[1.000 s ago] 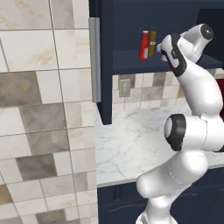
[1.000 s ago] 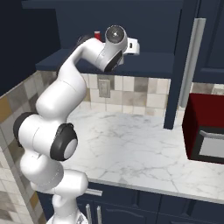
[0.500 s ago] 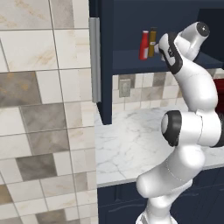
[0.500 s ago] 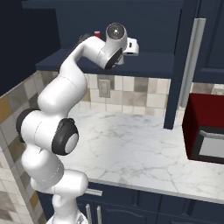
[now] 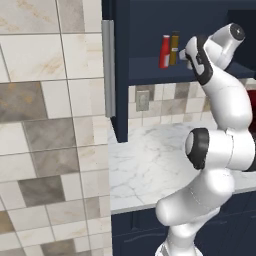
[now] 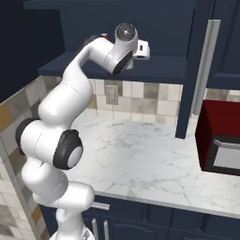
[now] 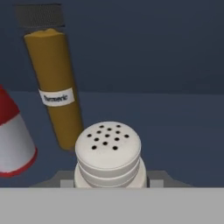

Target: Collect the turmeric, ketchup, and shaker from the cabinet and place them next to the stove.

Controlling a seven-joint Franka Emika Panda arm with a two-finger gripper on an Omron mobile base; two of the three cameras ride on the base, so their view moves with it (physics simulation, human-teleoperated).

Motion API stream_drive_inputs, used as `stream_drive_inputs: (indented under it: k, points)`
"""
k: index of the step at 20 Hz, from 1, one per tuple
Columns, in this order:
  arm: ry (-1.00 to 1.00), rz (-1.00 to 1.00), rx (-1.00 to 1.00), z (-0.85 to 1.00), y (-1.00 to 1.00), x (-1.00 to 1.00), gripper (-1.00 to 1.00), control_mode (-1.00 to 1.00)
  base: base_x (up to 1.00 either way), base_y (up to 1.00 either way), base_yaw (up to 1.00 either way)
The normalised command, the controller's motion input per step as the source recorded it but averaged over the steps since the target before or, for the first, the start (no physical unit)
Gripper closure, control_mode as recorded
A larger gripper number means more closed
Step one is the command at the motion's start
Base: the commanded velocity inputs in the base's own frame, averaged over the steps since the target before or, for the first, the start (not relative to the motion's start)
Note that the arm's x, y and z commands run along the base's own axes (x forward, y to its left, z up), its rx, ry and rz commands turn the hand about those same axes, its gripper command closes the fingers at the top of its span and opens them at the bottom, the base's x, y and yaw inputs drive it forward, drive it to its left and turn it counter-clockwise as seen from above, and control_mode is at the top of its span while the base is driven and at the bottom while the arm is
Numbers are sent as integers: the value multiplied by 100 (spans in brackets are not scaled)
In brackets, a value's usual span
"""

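Note:
On the navy shelf of the open cabinet (image 5: 150,71) stand the red ketchup (image 5: 164,51) and the brown turmeric (image 5: 174,48) side by side. My gripper (image 5: 186,54) reaches in just right of them. In the hand view the pale shaker (image 7: 108,153), with its holed top, sits between my fingertips (image 7: 65,179), which press against its sides: my gripper (image 7: 109,180) is shut on it. The turmeric (image 7: 54,87) stands behind it to the left, and the ketchup (image 7: 11,135) is at the left edge. The stove is out of view.
The cabinet's open door with its silver handle (image 5: 108,75) juts out left of the arm. Below lies a white marble counter (image 6: 140,154). A dark red microwave (image 6: 220,140) stands at the right. A tiled wall (image 5: 50,125) is close on the left.
The jaws have closed in from wide open onto the shaker. The upper arm has straightened up a little while the hand stays at the shelf.

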Motion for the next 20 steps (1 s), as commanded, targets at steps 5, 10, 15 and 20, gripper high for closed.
stream_drive_inputs:
  k: [5, 10, 15, 20]
  points:
    - [-9, -2, 1, -1, -25, -85, 100, -100, 0, 0, 0]
    - [-9, 0, 1, -1, -7, -99, 100, -100, 0, 0, 0]
    - [-4, 0, -1, 0, 37, -86, 100, -100, 0, 0, 0]
    - [0, 0, -7, -3, 64, -63, 100, -100, 0, 0, 0]
